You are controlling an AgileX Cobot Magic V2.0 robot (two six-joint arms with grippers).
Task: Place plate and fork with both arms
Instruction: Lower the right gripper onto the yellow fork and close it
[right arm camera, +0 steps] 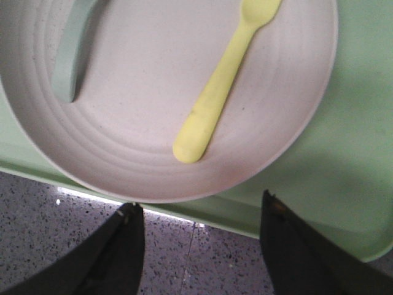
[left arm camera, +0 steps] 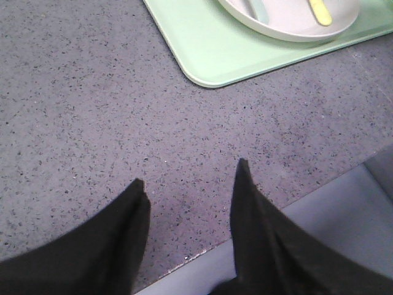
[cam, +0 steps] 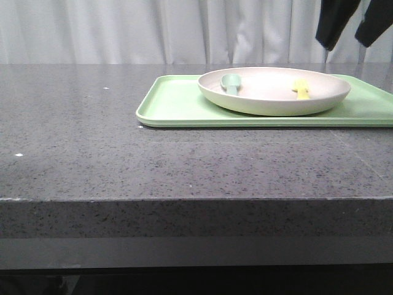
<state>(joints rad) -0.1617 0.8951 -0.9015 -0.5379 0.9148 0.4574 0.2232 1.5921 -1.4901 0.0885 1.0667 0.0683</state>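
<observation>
The cream plate (cam: 274, 91) sits on a light-green tray (cam: 175, 101) at the right of the table. A pale-yellow fork (cam: 301, 88) lies in the plate, with a teal-grey spoon (cam: 231, 83) beside it. My right gripper (right arm camera: 199, 212) is open and empty, hovering over the tray's edge just short of the plate (right arm camera: 153, 92) and the fork (right arm camera: 218, 86); it shows as dark shapes at the top right of the front view (cam: 353, 21). My left gripper (left arm camera: 190, 181) is open and empty over bare table near its edge, away from the tray (left arm camera: 209, 43). The plate (left arm camera: 288, 21) and fork (left arm camera: 320, 11) show far from it.
The spoon also lies in the plate in the right wrist view (right arm camera: 70, 55). The dark speckled stone table (cam: 92, 141) stretches left of the tray. Its front edge (left arm camera: 258, 236) runs close under my left gripper. A white curtain hangs behind.
</observation>
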